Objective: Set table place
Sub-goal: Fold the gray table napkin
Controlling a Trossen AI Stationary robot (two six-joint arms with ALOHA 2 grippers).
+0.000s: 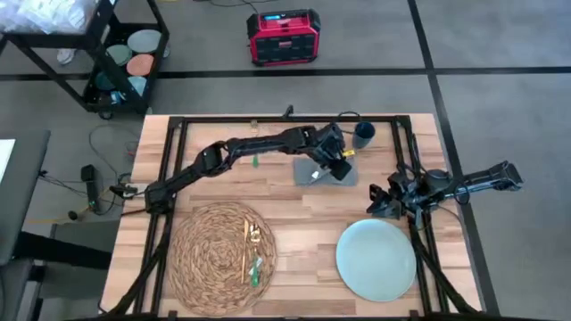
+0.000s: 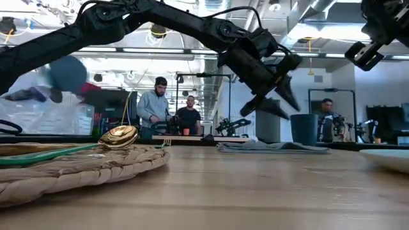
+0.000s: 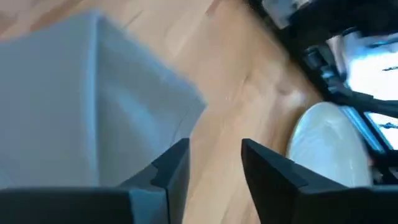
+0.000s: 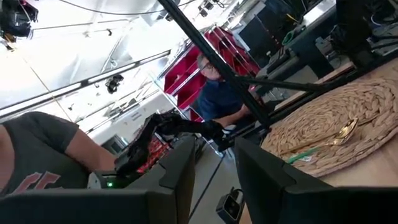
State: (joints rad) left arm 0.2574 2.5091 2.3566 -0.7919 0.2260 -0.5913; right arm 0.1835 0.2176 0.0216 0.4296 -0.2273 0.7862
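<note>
Grey cloth, a folded napkin (image 1: 319,171), lies flat on the worktop (image 1: 294,201) directly beneath the left tool (image 1: 339,167), which hovers over its far right edge with its fingers parted and nothing between them. From that tool, the straw mat (image 1: 219,245) with the gold spoon (image 2: 121,135) and the green-handled cutlery (image 1: 255,267) sits well away towards the near left, and the pale plate (image 1: 376,259) towards the near side. A dark cup (image 1: 363,134) stands just beyond the tool. My guess is the napkin goes next, and the left arm is plainly nearer. The right tool (image 1: 385,201) waits above the plate's far rim, jaws apart, empty.
</note>
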